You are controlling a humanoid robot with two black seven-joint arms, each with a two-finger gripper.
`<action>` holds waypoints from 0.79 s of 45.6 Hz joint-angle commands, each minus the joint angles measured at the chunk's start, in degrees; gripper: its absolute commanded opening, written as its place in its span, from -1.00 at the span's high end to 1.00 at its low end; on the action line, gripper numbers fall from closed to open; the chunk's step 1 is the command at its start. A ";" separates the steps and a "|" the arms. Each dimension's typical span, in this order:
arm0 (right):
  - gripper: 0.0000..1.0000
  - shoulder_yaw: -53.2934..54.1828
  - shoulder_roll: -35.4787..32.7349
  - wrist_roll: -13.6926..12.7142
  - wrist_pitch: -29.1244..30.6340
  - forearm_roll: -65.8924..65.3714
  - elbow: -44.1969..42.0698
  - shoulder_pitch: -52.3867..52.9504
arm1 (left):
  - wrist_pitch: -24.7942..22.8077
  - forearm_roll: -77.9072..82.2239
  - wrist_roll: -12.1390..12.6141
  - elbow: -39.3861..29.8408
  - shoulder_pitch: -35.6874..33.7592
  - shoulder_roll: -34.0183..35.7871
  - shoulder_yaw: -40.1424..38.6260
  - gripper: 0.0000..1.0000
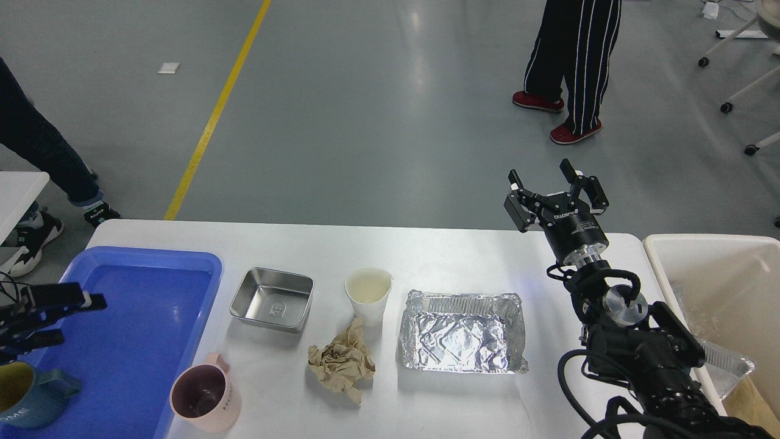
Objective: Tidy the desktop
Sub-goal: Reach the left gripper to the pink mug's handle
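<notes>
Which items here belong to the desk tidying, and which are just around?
Job: desktop, steel tin, paper cup, crumpled paper, foil tray, pink mug, blue tray, cream bin.
Around: walking person, yellow floor line.

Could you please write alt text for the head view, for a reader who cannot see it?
A white desktop holds a steel tray, paper cup, crumpled brown paper, foil tray and pink mug. A blue tray holding a blue mug sits left, a cream bin right. The open right gripper hovers at the far edge; the left gripper is open over the blue tray.
</notes>
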 commanded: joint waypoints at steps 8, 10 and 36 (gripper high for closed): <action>-1.00 0.08 -1.34 0.00 0.02 -0.01 2.01 -0.57 | -15.43 4.88 -0.35 -5.49 -2.15 17.43 -4.23 -0.94; -1.00 -0.01 -1.60 0.00 0.02 -0.01 2.11 -0.83 | -19.21 5.41 -0.27 -5.40 -3.64 19.54 -5.90 -0.94; -1.00 0.26 -1.95 0.00 0.20 0.08 2.46 -1.89 | -27.85 13.76 2.72 -2.24 -8.57 10.87 -10.48 -0.95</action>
